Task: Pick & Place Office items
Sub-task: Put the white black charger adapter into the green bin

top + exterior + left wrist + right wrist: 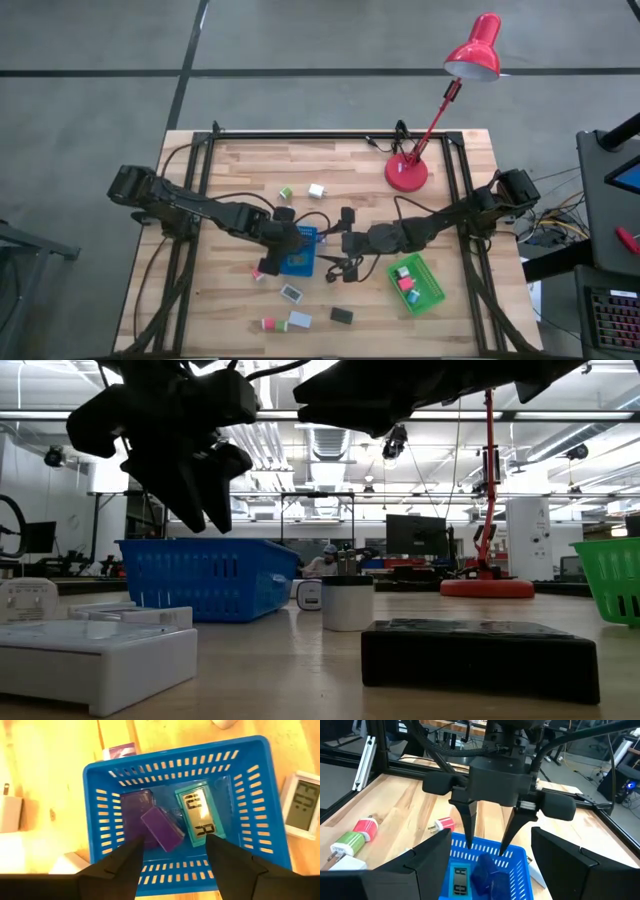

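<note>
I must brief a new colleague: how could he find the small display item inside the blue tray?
Find the blue tray near the table's middle, under the open left gripper. Three items lie inside. The teal display item lies flat beside two purple blocks; it alone has a teal frame and a grey screen with dark digits.

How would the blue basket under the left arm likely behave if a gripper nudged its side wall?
The blue basket would probably slide easily: its slotted plastic walls look light and it sits on smooth wood. Tipping seems unlikely, since it is low and wide. Its few small items might shift inside.
</note>
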`<action>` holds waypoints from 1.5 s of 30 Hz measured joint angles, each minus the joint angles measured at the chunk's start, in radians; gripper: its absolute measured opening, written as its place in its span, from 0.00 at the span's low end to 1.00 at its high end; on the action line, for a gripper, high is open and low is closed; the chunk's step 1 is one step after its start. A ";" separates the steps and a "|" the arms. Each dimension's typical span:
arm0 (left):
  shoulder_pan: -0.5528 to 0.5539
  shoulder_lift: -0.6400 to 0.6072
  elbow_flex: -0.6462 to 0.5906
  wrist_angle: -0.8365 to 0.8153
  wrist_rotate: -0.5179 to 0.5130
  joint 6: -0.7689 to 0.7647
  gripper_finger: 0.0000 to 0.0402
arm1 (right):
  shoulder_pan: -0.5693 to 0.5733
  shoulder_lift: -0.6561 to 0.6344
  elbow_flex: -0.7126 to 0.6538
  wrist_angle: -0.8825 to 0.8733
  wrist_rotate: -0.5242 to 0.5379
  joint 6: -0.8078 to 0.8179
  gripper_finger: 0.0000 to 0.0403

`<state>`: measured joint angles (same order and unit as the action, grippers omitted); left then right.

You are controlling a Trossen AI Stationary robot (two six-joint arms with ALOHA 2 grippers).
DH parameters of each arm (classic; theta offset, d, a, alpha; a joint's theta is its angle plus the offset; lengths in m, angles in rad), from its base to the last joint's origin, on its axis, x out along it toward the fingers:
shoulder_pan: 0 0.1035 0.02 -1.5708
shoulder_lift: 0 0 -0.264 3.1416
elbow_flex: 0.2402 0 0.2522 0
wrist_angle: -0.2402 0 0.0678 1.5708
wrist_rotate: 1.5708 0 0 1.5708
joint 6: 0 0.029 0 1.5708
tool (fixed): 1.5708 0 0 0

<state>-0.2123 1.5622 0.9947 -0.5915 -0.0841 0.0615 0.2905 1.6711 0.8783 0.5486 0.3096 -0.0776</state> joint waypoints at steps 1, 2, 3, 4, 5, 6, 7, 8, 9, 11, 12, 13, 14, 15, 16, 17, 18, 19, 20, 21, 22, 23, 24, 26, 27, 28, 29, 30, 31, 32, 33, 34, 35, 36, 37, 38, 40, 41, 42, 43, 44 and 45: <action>0.000 -0.001 0.000 0.000 -0.010 -0.002 0.55 | 0.000 0.000 0.000 -0.001 0.000 0.000 0.66; 0.000 -0.002 0.000 0.000 -0.024 -0.003 0.55 | 0.000 0.000 0.000 -0.005 -0.001 0.003 0.66; 0.000 -0.005 0.000 0.002 -0.039 -0.003 0.55 | 0.000 0.000 0.000 -0.012 -0.003 0.009 0.66; 0.000 -0.009 0.000 0.005 -0.052 -0.005 0.55 | 0.000 0.000 0.000 -0.019 -0.004 0.015 0.66; 0.000 -0.012 -0.001 0.010 -0.062 -0.007 0.55 | 0.000 0.000 0.000 -0.024 -0.005 0.019 0.66; 0.000 -0.017 -0.001 0.018 -0.070 -0.007 0.55 | 0.000 0.000 0.000 -0.025 -0.005 0.019 0.66; -0.001 -0.022 -0.001 0.028 -0.074 -0.007 0.55 | 0.001 0.000 0.000 -0.025 -0.005 0.020 0.66; -0.001 -0.028 -0.002 0.040 -0.074 -0.007 0.55 | 0.003 0.000 0.000 -0.024 -0.005 0.023 0.66; -0.002 -0.032 -0.003 0.056 -0.074 -0.006 0.55 | 0.003 0.000 0.000 -0.024 -0.005 0.024 0.66; -0.006 -0.046 -0.009 0.090 -0.074 0.003 0.55 | 0.006 0.000 0.000 -0.026 -0.005 0.026 0.66; -0.007 -0.054 -0.018 0.112 -0.076 0.007 0.55 | 0.007 0.000 0.000 -0.026 -0.005 0.027 0.66; -0.009 -0.064 -0.029 0.139 -0.079 0.010 0.55 | 0.007 0.000 0.000 -0.027 -0.006 0.030 0.66; -0.011 -0.075 -0.044 0.170 -0.087 0.012 0.55 | 0.007 0.000 0.000 -0.029 -0.006 0.033 0.66; -0.013 -0.088 -0.061 0.200 -0.101 0.013 0.55 | 0.007 0.000 0.000 -0.033 -0.006 0.037 0.66; -0.015 -0.102 -0.080 0.227 -0.116 0.014 0.55 | 0.006 0.000 0.000 -0.040 -0.005 0.040 0.66; -0.018 -0.116 -0.100 0.259 -0.130 0.016 0.55 | 0.006 0.000 0.000 -0.046 -0.005 0.043 0.66; -0.020 -0.132 -0.122 0.297 -0.142 0.016 0.55 | 0.006 0.000 0.000 -0.048 -0.005 0.046 0.66; -0.022 -0.148 -0.146 0.328 -0.149 0.016 0.55 | 0.007 0.000 0.000 -0.049 -0.006 0.049 0.66; -0.024 -0.164 -0.170 0.365 -0.150 0.017 0.55 | 0.007 0.000 0.000 -0.050 -0.010 0.052 0.66; -0.027 -0.183 -0.193 0.412 -0.151 0.017 0.55 | 0.007 0.000 0.000 -0.050 -0.019 0.057 0.66; -0.029 -0.198 -0.217 0.454 -0.152 0.017 0.55 | 0.006 0.000 0.000 -0.053 -0.028 0.065 0.66; -0.032 -0.217 -0.241 0.496 -0.152 0.021 0.55 | 0.006 0.000 0.000 -0.055 -0.037 0.073 0.66; -0.035 -0.235 -0.268 0.539 -0.152 0.028 0.55 | 0.006 0.000 0.000 -0.059 -0.048 0.081 0.66; -0.042 -0.271 -0.319 0.627 -0.152 0.044 0.55 | 0.009 0.000 0.000 -0.074 -0.058 0.100 0.66; -0.046 -0.289 -0.345 0.672 -0.152 0.053 0.55 | 0.011 0.000 0.000 -0.086 -0.059 0.106 0.66; -0.050 -0.309 -0.371 0.714 -0.152 0.061 0.55 | 0.013 0.000 0.000 -0.098 -0.060 0.111 0.66; -0.054 -0.329 -0.396 0.754 -0.152 0.068 0.55 | 0.015 0.000 0.000 -0.109 -0.064 0.121 0.66; -0.057 -0.344 -0.423 0.799 -0.153 0.076 0.55 | 0.018 0.000 0.000 -0.123 -0.071 0.132 0.66; -0.060 -0.361 -0.449 0.844 -0.152 0.082 0.55 | 0.019 0.000 0.000 -0.136 -0.084 0.145 0.66; -0.062 -0.377 -0.475 0.880 -0.152 0.090 0.55 | 0.021 0.000 0.000 -0.152 -0.100 0.161 0.66; -0.064 -0.393 -0.499 0.911 -0.152 0.095 0.55 | 0.024 0.000 0.000 -0.168 -0.115 0.174 0.66; -0.065 -0.409 -0.517 0.935 -0.152 0.096 0.55 | 0.028 0.000 0.000 -0.182 -0.129 0.182 0.66; -0.066 -0.424 -0.532 0.944 -0.152 0.097 0.55 | 0.034 0.000 0.000 -0.195 -0.137 0.188 0.66; -0.066 -0.439 -0.543 0.944 -0.152 0.098 0.55 | 0.040 0.000 0.000 -0.208 -0.143 0.193 0.66; -0.066 -0.452 -0.553 0.943 -0.152 0.098 0.55 | 0.046 0.000 0.000 -0.222 -0.156 0.196 0.66; -0.066 -0.462 -0.559 0.943 -0.152 0.095 0.55 | 0.053 0.000 0.000 -0.237 -0.164 0.198 0.66; -0.067 -0.481 -0.568 0.943 -0.152 0.092 0.55 | 0.065 0.000 0.000 -0.256 -0.164 0.199 0.66; -0.068 -0.487 -0.569 0.943 -0.151 0.090 0.55 | 0.071 0.000 0.000 -0.262 -0.159 0.200 0.66; -0.068 -0.491 -0.570 0.944 -0.151 0.090 0.55 | 0.074 0.000 0.000 -0.263 -0.156 0.203 0.66; -0.069 -0.494 -0.571 0.942 -0.151 0.090 0.55 | 0.078 0.000 0.000 -0.264 -0.156 0.203 0.66; -0.070 -0.495 -0.571 0.943 -0.151 0.090 0.55 | 0.079 0.000 0.000 -0.265 -0.153 0.208 0.66; -0.071 -0.496 -0.571 0.943 -0.151 0.091 0.55 | 0.079 0.000 0.000 -0.265 -0.153 0.232 0.66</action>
<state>-0.2832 1.0664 0.4232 0.3515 -0.2348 0.1520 0.3691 1.6714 0.8783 0.2836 0.1564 0.1540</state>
